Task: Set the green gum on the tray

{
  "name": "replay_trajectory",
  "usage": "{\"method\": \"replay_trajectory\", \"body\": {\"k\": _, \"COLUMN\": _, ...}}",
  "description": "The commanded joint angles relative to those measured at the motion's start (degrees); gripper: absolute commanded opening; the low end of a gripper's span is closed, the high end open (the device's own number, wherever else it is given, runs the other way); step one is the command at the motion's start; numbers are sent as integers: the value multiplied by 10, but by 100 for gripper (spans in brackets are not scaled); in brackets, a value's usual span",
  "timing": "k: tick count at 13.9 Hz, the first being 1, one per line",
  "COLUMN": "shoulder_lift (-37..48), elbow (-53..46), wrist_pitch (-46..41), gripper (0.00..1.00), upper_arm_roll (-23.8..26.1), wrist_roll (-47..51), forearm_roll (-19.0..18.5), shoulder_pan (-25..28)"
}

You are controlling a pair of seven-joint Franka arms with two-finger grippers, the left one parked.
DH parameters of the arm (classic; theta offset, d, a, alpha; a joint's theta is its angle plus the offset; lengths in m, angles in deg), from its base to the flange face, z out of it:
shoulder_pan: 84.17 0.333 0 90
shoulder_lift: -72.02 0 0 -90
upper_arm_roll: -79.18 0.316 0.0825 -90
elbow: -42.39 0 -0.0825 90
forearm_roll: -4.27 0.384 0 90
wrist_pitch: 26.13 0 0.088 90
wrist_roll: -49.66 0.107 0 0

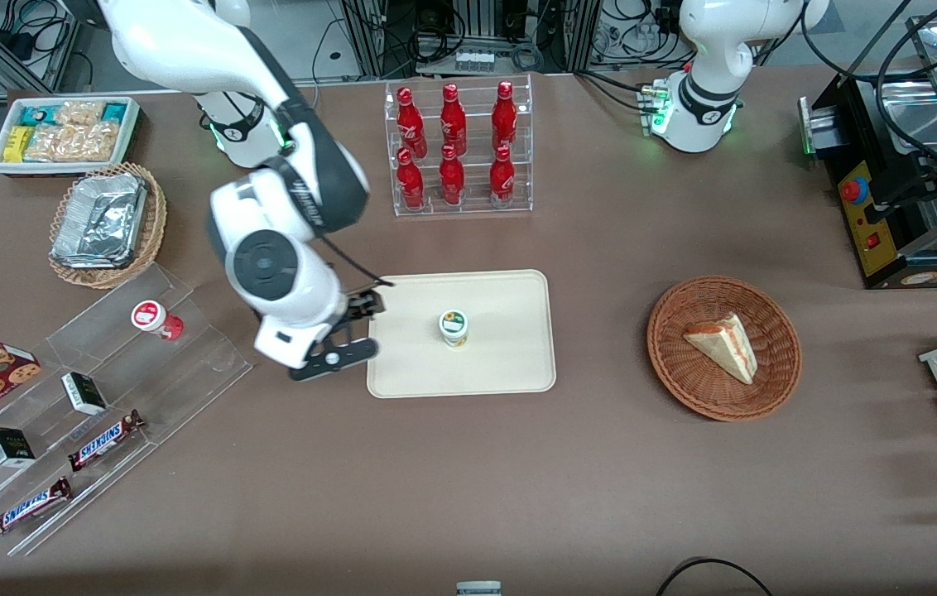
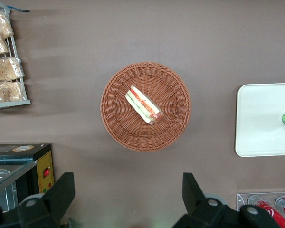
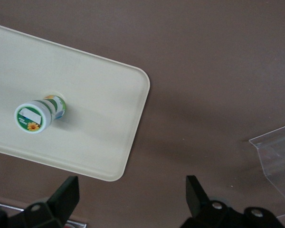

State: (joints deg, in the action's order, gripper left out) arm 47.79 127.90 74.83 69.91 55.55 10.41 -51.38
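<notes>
One green gum (image 1: 454,328) stands upright near the middle of the tray (image 1: 510,364) | gripper (image 1: 357,327) hangs just off the tray's edge toward the working arm's end, fingers spread wide, holding nothing | red canister (image 1: 156,319) stands upright on the clear stepped rack (image 1: 104,397)

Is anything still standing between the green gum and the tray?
No. The green gum already stands upright on the tray, near its middle. The gripper is open and empty, above the table beside the tray's edge toward the working arm's end.
</notes>
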Motion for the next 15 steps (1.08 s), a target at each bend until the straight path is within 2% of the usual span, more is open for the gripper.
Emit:
{"method": "replay_trajectory", "body": {"k": 1, "shoulder_lift": 42, "elbow": 24, "wrist_pitch": -16, "gripper": 100, "upper_arm_roll": 3, "wrist_roll": -32, "forearm_roll": 0, "shoulder_pan": -43}}
{"method": "replay_trajectory", "body": {"k": 6, "shoulder_lift": 93, "elbow": 52, "wrist_pitch": -21, "gripper": 100, "upper_arm_roll": 13, "wrist_roll": -57, "forearm_roll": 0, "shoulder_pan": -125}}
{"method": "replay_trajectory", "body": {"k": 9, "shoulder_lift": 114, "elbow": 57, "wrist_pitch": -33, "gripper": 100, "upper_arm_roll": 38, "wrist_roll": -61, "forearm_roll": 0, "shoulder_pan": -189}}
{"method": "replay_trajectory", "body": {"k": 15, "shoulder_lift": 176, "elbow": 112, "wrist_pitch": -35, "gripper": 100, "upper_arm_roll": 57, "wrist_roll": -161, "forearm_roll": -17, "shoulder_pan": -296}}
